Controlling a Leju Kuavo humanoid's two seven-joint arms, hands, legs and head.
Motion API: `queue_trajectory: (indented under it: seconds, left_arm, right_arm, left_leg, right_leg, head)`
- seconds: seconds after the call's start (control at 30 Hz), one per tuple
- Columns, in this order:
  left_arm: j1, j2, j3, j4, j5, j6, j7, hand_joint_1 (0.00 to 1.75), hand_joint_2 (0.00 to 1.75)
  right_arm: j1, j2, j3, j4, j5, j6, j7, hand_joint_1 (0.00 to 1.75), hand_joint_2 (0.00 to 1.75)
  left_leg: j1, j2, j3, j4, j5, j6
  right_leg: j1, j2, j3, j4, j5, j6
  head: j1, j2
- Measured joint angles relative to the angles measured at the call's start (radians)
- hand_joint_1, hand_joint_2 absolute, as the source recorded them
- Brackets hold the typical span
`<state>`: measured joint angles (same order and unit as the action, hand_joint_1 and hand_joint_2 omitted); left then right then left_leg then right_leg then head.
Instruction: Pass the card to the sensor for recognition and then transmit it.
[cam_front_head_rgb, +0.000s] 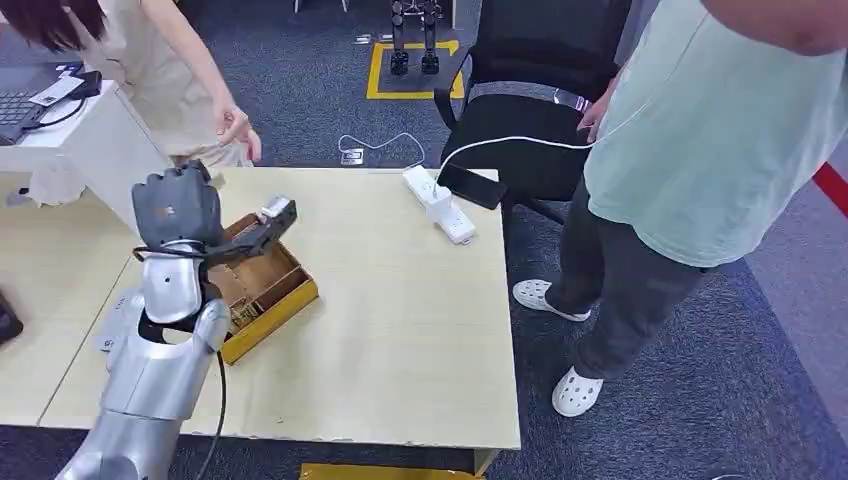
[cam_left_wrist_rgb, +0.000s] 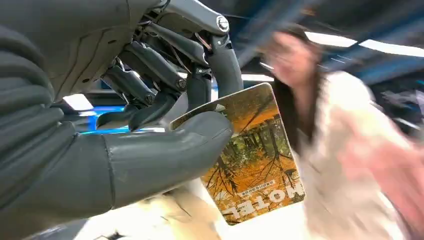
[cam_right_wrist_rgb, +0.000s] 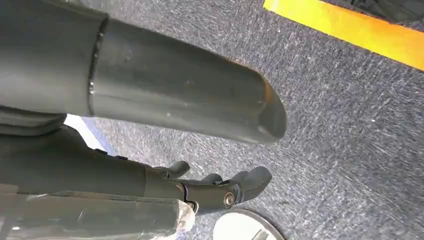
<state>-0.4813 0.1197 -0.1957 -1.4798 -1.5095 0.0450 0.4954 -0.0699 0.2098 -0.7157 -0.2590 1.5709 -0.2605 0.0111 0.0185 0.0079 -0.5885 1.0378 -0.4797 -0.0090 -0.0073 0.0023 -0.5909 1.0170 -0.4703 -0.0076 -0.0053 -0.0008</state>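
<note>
My left hand (cam_front_head_rgb: 180, 210) is raised above the left part of the table, over the wooden box (cam_front_head_rgb: 268, 292). In the left wrist view that hand (cam_left_wrist_rgb: 150, 135) pinches a card (cam_left_wrist_rgb: 255, 160) between thumb and fingers; the card bears an orange forest picture and the word HOTEL. A person in a cream top (cam_left_wrist_rgb: 340, 150) stands just beyond the card, blurred. That person's hand (cam_front_head_rgb: 238, 130) hangs close above the table's far edge, a little beyond my left hand. My right hand (cam_right_wrist_rgb: 125, 170) hangs over grey carpet, fingers loosely apart, holding nothing.
The light wooden table (cam_front_head_rgb: 400, 320) carries a white power strip (cam_front_head_rgb: 440, 205) and a black phone (cam_front_head_rgb: 470, 186) at its far edge. A black office chair (cam_front_head_rgb: 530, 110) stands behind it. Another person in a mint shirt (cam_front_head_rgb: 700, 150) stands at the table's right side.
</note>
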Motion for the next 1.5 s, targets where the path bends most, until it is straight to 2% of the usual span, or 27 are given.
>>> queue_trajectory:
  seconds: [0.07, 0.13, 0.4, 0.7, 0.73, 0.77, 0.97, 1.17, 1.33, 1.5]
  left_arm:
    - [-0.041, 0.024, -0.009, 0.008, 0.0, 0.013, 0.042, 1.75, 1.75]
    - [-0.075, 0.048, -0.019, 0.015, 0.0, 0.016, 0.054, 1.75, 1.75]
    - [-0.18, 0.081, -0.05, 0.05, 0.0, 0.029, 0.048, 1.75, 1.75]
    - [-0.186, 0.087, -0.055, 0.07, 0.0, 0.061, 0.014, 1.75, 1.75]
    - [-0.184, 0.087, -0.055, 0.073, 0.0, 0.065, 0.012, 1.64, 1.75]
    - [-0.182, 0.087, -0.055, 0.075, 0.0, 0.067, 0.006, 0.03, 1.75]
    - [-0.172, 0.087, -0.055, 0.084, 0.0, 0.096, -0.004, 0.0, 1.75]
    - [-0.169, 0.096, -0.055, 0.099, 0.0, 0.093, -0.013, 0.0, 1.75]
    - [-0.164, 0.122, -0.055, 0.127, 0.0, 0.1, -0.023, 0.0, 1.75]
    - [-0.143, 0.178, -0.036, 0.158, 0.0, 0.111, -0.008, 0.0, 1.75]
  right_arm:
    - [-0.002, 0.002, 0.014, 0.0, 0.0, 0.0, 0.003, 0.0, 0.0]
    - [-0.004, 0.003, 0.022, 0.0, 0.0, 0.0, 0.004, 0.0, 0.0]
    - [-0.011, 0.003, 0.044, 0.0, 0.0, 0.002, 0.004, 0.0, 0.0]
    - [-0.012, 0.006, 0.05, 0.0, 0.0, 0.001, 0.004, 0.0, 0.0]
    - [-0.012, 0.006, 0.052, 0.0, 0.0, 0.001, 0.004, 0.0, 0.0]
    - [-0.012, 0.006, 0.053, 0.0, 0.0, 0.001, 0.004, 0.0, 0.0]
    - [-0.012, 0.007, 0.061, 0.0, 0.0, 0.001, 0.004, 0.0, 0.0]
    - [-0.012, 0.007, 0.061, 0.0, 0.0, 0.0, 0.004, 0.0, 0.0]
    - [-0.01, 0.007, 0.061, 0.0, 0.0, -0.001, 0.004, 0.0, 0.0]
    - [-0.007, 0.007, 0.058, 0.0, 0.0, -0.007, 0.004, 0.0, 0.0]
  left_leg:
    - [0.0, 0.0, 0.0, 0.0, 0.001, 0.0]
    - [0.0, 0.0, 0.0, 0.0, 0.001, 0.0]
    - [0.0, 0.0, 0.0, 0.0, 0.001, 0.0]
    - [0.0, 0.0, 0.0, 0.0, 0.001, 0.0]
    - [0.0, 0.0, -0.001, 0.0, 0.001, 0.0]
    - [0.0, 0.0, -0.001, 0.0, 0.001, 0.0]
    - [0.0, 0.0, -0.001, 0.0, 0.0, 0.0]
    - [0.0, 0.0, -0.001, 0.0, 0.0, 0.0]
    - [0.0, 0.0, -0.001, 0.0, 0.0, 0.0]
    - [0.0, 0.001, -0.001, -0.001, 0.0, 0.0]
  right_leg:
    - [0.0, 0.0, 0.0, 0.0, 0.0, 0.0]
    - [0.0, 0.0, 0.0, 0.0, 0.0, 0.0]
    - [0.0, 0.0, 0.0, 0.0, 0.0, 0.0]
    - [0.0, 0.0, 0.0, 0.0, 0.0, 0.0]
    - [0.0, 0.0, -0.001, 0.0, 0.0, 0.0]
    - [0.0, 0.0, -0.001, 0.0, 0.0, 0.0]
    - [0.0, 0.0, -0.001, 0.0, 0.0, 0.0]
    - [0.0, 0.0, -0.001, 0.0, 0.0, 0.001]
    - [0.0, 0.0, -0.001, 0.0, 0.0, 0.0]
    - [0.0, 0.002, -0.001, 0.0, -0.001, 0.0]
  head:
    - [0.0, 0.0]
    - [0.0, 0.0]
    - [0.0, 0.0]
    - [0.0, 0.0]
    - [0.0, 0.0]
    - [0.0, 0.0]
    - [0.0, 0.0]
    - [0.0, 0.0]
    - [0.0, 0.0]
    - [0.0, 0.0]
